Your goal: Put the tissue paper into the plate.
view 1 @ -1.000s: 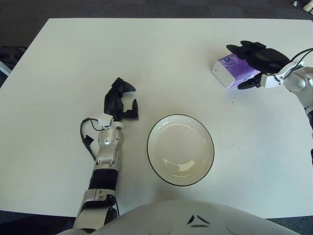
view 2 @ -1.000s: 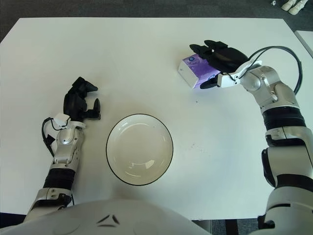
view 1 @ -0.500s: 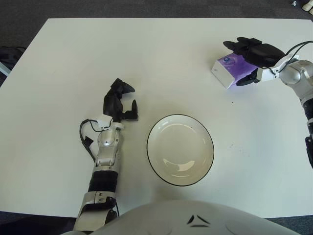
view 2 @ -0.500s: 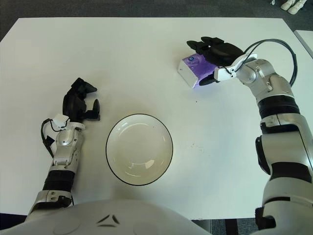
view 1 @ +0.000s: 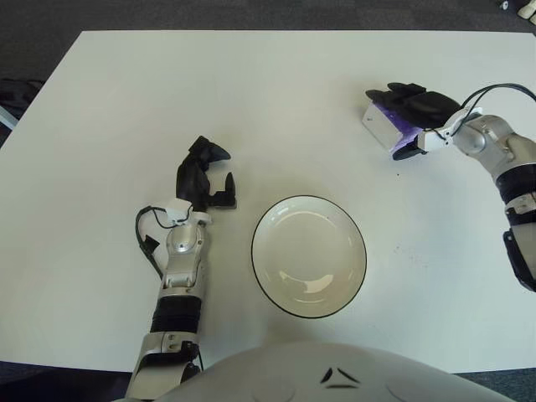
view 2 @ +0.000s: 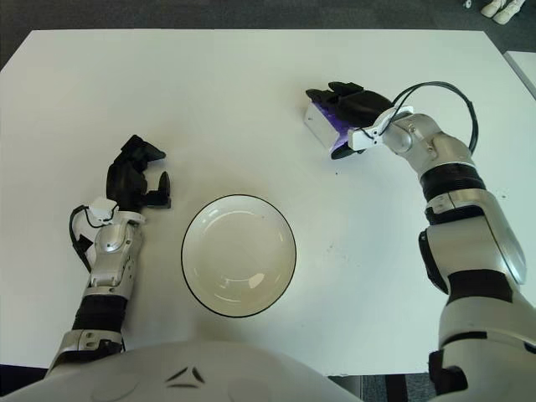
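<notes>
The tissue paper is a small pack [view 1: 378,126] with a purple top and white end, lying on the white table at the far right. My right hand [view 1: 408,115] lies over it, fingers wrapped across the top and thumb against its near side, not yet closed on it. The white plate [view 1: 255,251] with a dark rim sits empty at the near centre, well to the left of and nearer than the pack. My left hand [view 1: 203,174] rests on the table just left of the plate, fingers curled, holding nothing.
The white table [view 1: 251,100] is bare between the pack and the plate. Its far edge and right edge run close to the right hand. Dark floor lies beyond.
My right hand has moved left and further over the tissue pack, covering most of its purple top. The pack has stayed in place. The left hand has stayed put.
</notes>
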